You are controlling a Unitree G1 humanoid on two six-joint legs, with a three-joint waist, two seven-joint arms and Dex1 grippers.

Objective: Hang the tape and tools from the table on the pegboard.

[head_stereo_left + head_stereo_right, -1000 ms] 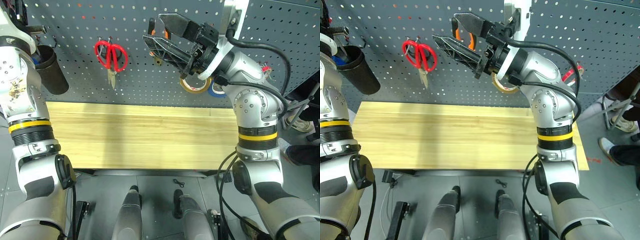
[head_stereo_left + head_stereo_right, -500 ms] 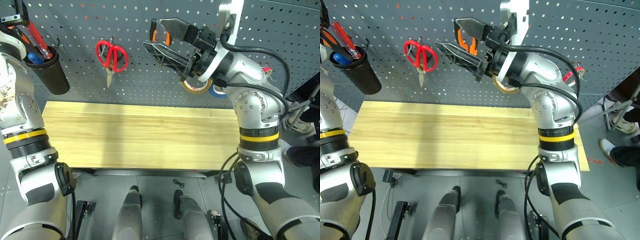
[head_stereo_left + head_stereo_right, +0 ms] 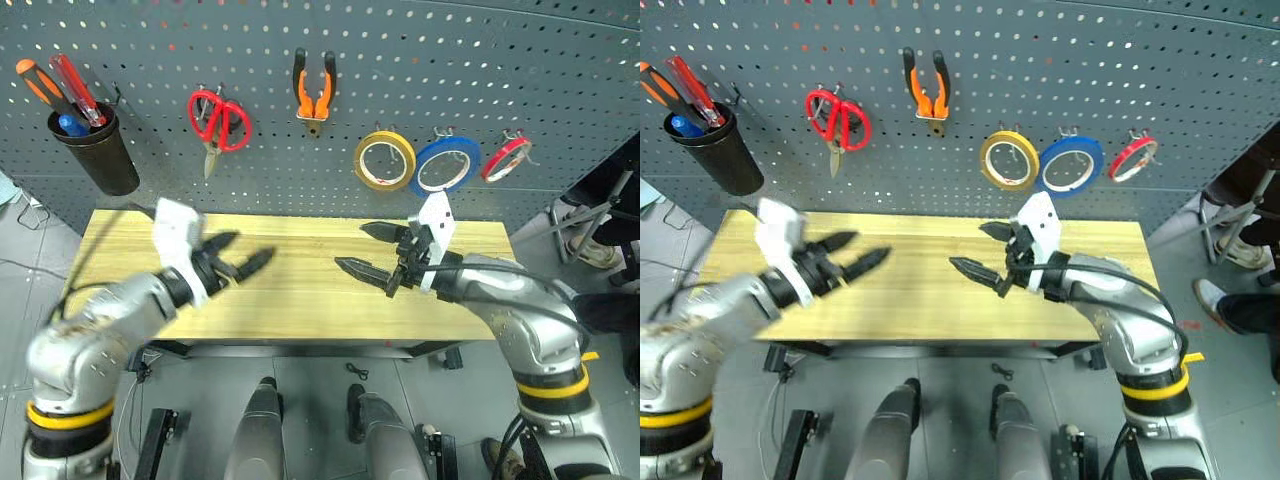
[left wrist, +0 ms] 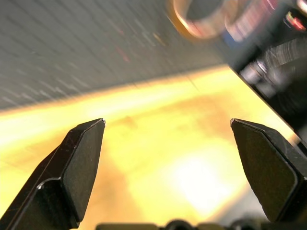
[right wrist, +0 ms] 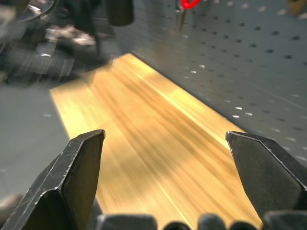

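The blue tape [image 3: 447, 165] hangs on the pegboard [image 3: 400, 90], a flat ring with a pale core, its hook at the top. A yellow roll [image 3: 384, 160] hangs just beside it on one side, a thinner red roll [image 3: 505, 158] tilted on the other. Further along the row the pliers [image 3: 314, 90] hang jaws down, orange-and-black handles up, then the scissors [image 3: 219, 122] with red loops up and steel blades pointing down. The red-handled screwdriver [image 3: 72, 84] stands tilted in a black cup [image 3: 96, 152] on the board, among other handles.

Below lies the table [image 3: 300, 310], pale wooden planks. Over it the left gripper [image 3: 240, 262] and the right gripper [image 3: 372, 251] point toward each other, well apart, each with fingers spread wide and holding nothing.
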